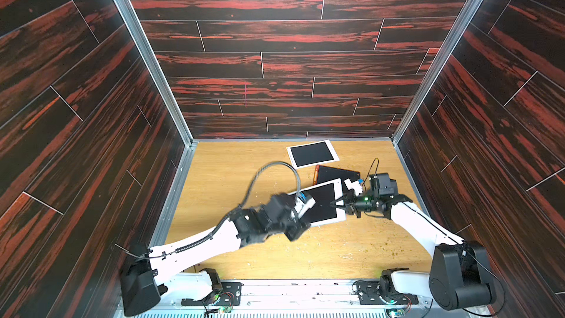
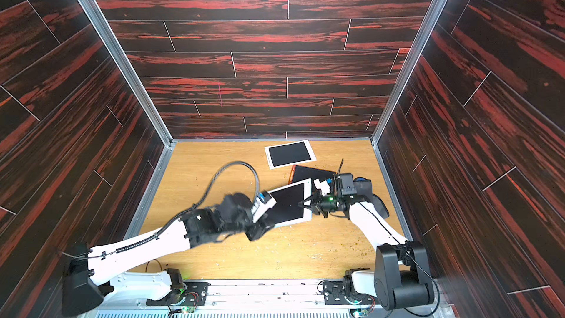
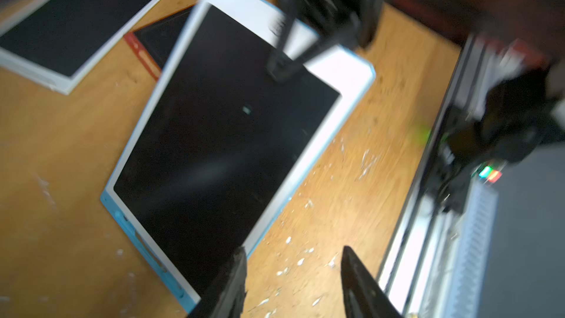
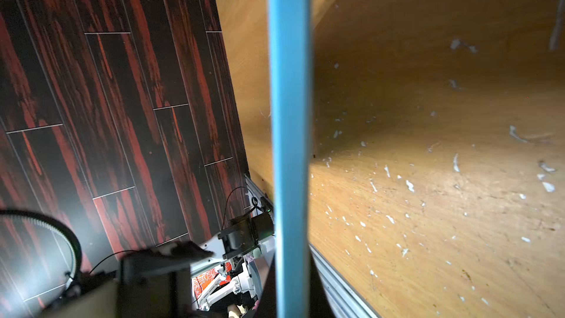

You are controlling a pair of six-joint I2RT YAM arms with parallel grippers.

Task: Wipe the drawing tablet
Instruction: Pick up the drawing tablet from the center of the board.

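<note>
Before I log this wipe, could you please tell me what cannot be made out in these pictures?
Screen of the blue-edged drawing tablet: blurred in the left wrist view, so leftover marks cannot be judged.
Right gripper: jaws partly hidden by the tablet's blue edge in the right wrist view.
Left gripper: motion-blurred in both top views.
Red-edged tablet: partly covered by the blue-edged drawing tablet in both top views.

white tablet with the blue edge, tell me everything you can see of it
The tablet is a thin slab: white frame, blue rim, glossy-looking blank black screen. It is held skewed above the wooden table, its far corner overlapping a red-edged tablet. The right gripper is shut on its edge nearest the right arm. The open left gripper hovers at its near corner; contact unclear.
</note>
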